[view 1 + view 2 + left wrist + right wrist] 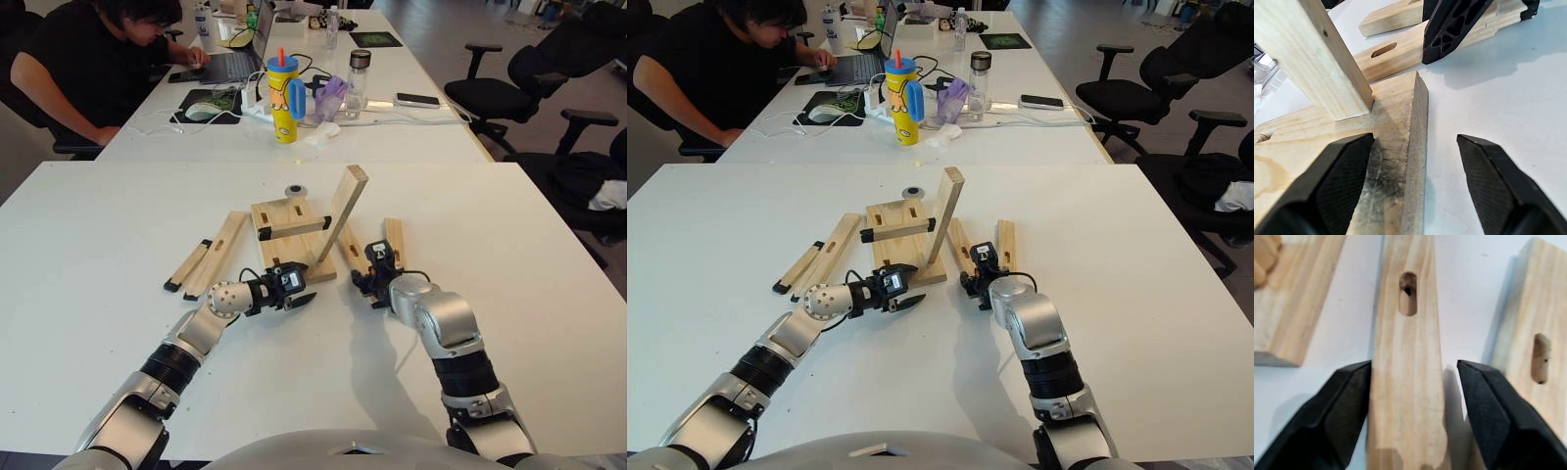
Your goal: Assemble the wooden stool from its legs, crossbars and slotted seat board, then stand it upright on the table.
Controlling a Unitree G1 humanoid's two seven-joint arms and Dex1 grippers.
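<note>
The fingers of my left pincer are matt black plastic with finely dimpled pads. The seat board is pale, bare wood. Its face is grainy with a grey smudge by the edge, and its side is rough-sawn. The leg between my right pincer fingers is the same light, unvarnished wood, smoother, with soft grain and a black-capped near end. The crossbar lying on the board is pale wood with black-tipped ends. The tabletop is white, smooth and matt.
</note>
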